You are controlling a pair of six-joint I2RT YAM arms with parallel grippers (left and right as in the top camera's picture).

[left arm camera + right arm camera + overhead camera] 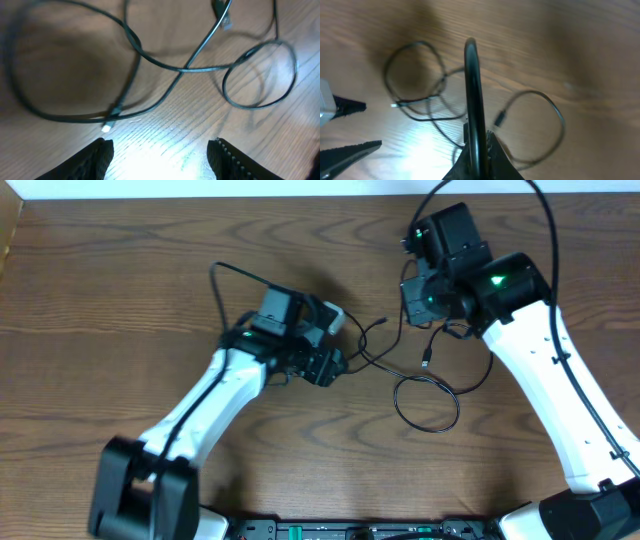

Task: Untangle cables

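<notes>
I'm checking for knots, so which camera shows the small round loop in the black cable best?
Left wrist: the loop is near, large and fairly sharp, and the spot where it closes is visible. Overhead shows the whole loop, but small and thin. Right wrist shows at most a bit of it, low near the middle, mostly hidden by the gripper.

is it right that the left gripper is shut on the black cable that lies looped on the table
Not quite. The left gripper is open: the left wrist view shows its jaws standing apart over bare wood with nothing between them. The black cable does lie looped on the table, ahead of that gripper.
</notes>
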